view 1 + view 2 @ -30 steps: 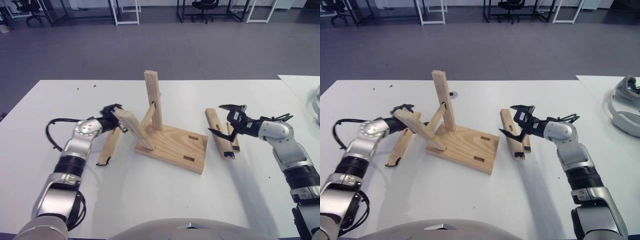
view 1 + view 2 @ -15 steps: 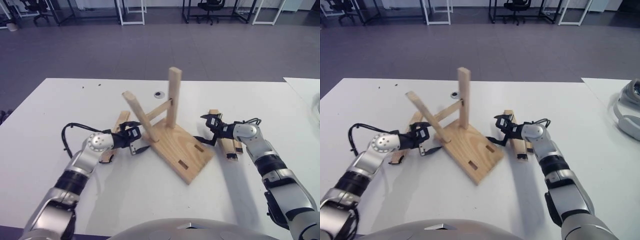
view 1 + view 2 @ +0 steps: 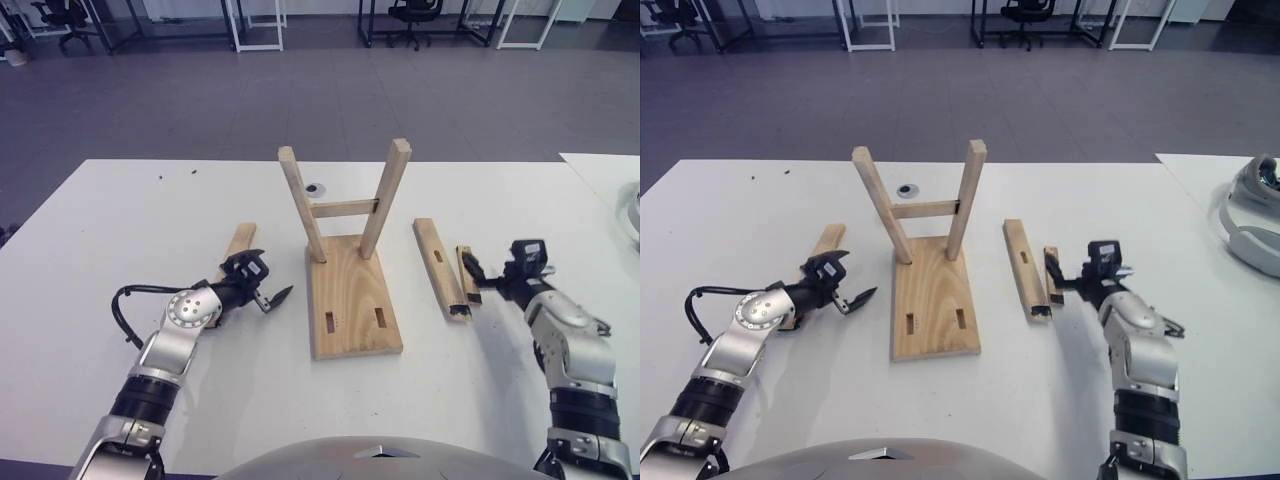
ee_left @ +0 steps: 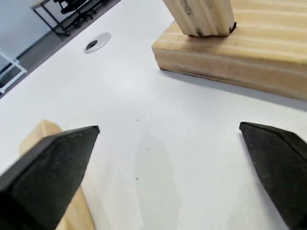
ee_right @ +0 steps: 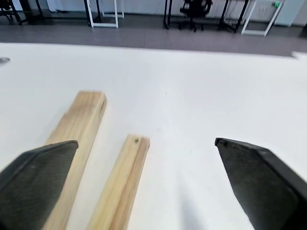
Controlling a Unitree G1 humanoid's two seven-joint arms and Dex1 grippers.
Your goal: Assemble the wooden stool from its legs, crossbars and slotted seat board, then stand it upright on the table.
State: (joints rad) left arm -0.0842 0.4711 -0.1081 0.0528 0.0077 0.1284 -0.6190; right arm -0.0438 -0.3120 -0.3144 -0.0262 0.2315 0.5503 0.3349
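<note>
The slotted seat board (image 3: 352, 305) lies flat mid-table with two legs (image 3: 300, 205) (image 3: 385, 198) standing in its far slots, joined by a crossbar (image 3: 345, 208). Two near slots are vacant. My left gripper (image 3: 270, 285) hovers open just left of the board, nothing between its fingers (image 4: 48, 163); the board's edge (image 4: 230, 52) lies ahead of it. A loose leg (image 3: 236, 246) lies behind that gripper. Right of the board lie another loose leg (image 3: 438, 266) and a thin crossbar (image 3: 466, 276). My right gripper (image 3: 490, 275) is open beside that crossbar (image 5: 120, 187), holding nothing.
A small round grommet (image 3: 317, 188) sits in the tabletop behind the stool. A white headset (image 3: 1252, 215) rests on a neighbouring table at the far right. Bare white table surface (image 3: 250, 400) extends in front of the board.
The left gripper drew back toward me. The board with its legs turned square to me, both legs upright. The right gripper pulled back to the right.
</note>
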